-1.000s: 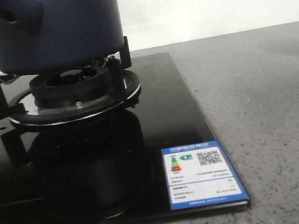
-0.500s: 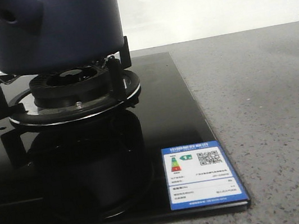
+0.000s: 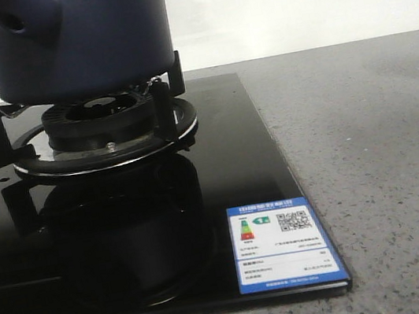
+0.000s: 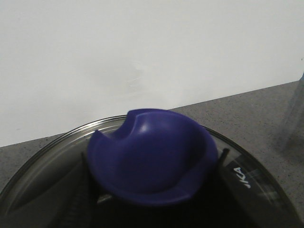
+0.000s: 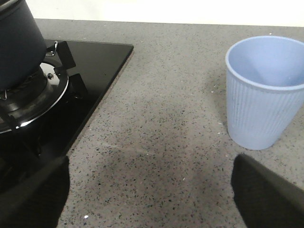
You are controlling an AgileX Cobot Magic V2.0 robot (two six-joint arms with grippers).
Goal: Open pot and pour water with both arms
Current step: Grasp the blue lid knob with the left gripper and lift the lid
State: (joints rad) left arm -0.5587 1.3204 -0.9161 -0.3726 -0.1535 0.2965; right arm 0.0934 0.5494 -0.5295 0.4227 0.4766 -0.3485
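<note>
pot sits on the burner; right jaws spread wide near the cup; left jaws' state unclear.

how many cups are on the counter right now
1. A pale blue ribbed cup stands upright on the grey counter, well clear of the stove that carries the pot. Others could sit outside the camera views.
</note>
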